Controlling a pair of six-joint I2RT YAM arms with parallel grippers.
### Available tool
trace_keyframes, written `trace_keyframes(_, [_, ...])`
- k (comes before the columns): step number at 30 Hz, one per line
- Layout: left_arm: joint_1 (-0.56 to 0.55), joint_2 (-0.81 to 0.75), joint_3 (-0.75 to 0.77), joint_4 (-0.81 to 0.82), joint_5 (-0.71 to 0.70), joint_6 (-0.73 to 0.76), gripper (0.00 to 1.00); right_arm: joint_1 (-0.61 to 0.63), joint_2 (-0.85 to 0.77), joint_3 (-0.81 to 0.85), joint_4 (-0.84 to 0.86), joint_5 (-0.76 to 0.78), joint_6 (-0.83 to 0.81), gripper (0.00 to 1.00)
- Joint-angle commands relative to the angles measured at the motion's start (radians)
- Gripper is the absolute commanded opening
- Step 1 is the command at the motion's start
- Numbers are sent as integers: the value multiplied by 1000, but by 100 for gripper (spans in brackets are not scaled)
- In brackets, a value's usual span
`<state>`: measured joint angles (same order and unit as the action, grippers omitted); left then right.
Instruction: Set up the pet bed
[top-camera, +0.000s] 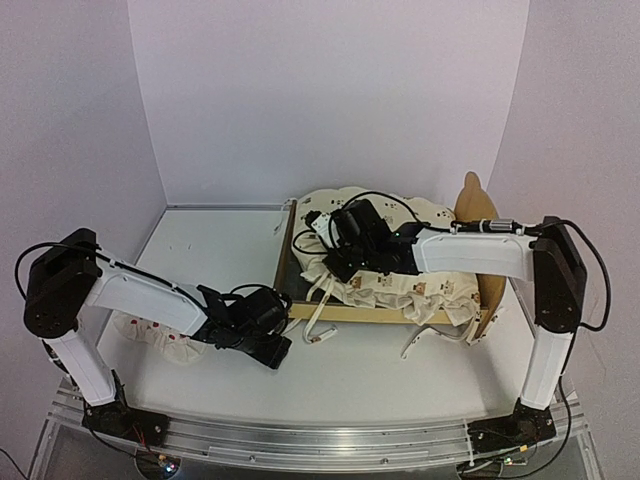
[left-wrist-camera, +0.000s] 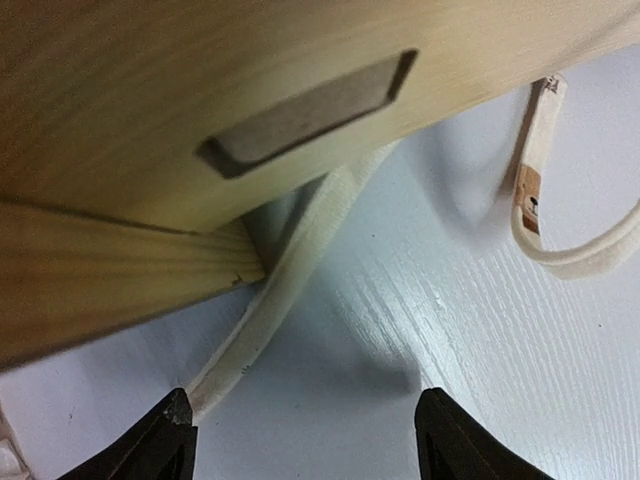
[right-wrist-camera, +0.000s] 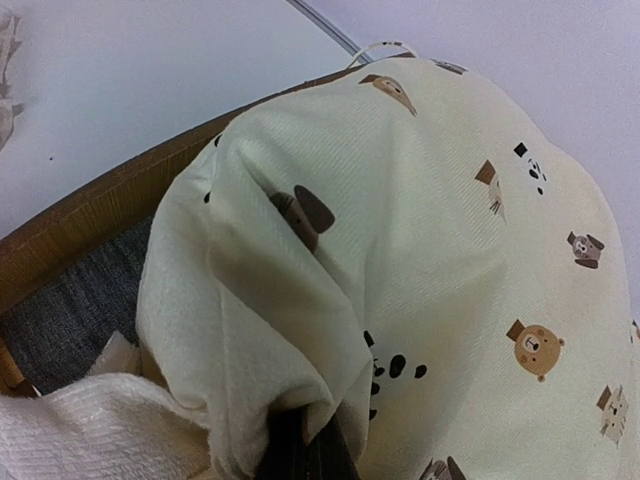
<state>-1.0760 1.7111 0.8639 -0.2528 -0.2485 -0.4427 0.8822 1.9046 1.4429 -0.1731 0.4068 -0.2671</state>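
At the middle right of the top view, pet bed (top-camera: 350, 313) on the worktop (top-camera: 220, 250), quilt (top-camera: 420, 285) bunched inside, right tool (right-wrist-camera: 300, 455) pinching the quilt, left tool (left-wrist-camera: 305, 440) spread wide beside the pet bed's wooden corner

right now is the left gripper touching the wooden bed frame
Apart. In the left wrist view, bare table shows between the open left gripper, at both fingertips, and the wood of the pet bed above them.
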Motion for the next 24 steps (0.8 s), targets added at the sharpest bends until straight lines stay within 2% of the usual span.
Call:
trace_keyframes(1, [5, -81, 36, -64, -8, 12, 80, -3, 27, 34, -23, 5, 16, 0])
trace_keyframes(7, [23, -16, 33, -24, -16, 36, 83, -3, 39, 41, -27, 4, 19, 0])
trace_keyframes(13, [45, 56, 38, 26, 4, 57, 73, -5, 43, 43, -34, 4, 28, 0])
trace_keyframes(15, [47, 70, 40, 29, 11, 59, 66, -4, 41, 41, -35, 5, 30, 0])
trace_keyframes(18, [47, 69, 36, 27, 20, 58, 47, -4, 40, 41, -36, -1, 39, 0])
trace_keyframes(24, [47, 23, 3, 21, 68, 60, 18, -4, 59, 58, -39, -30, 63, 0])
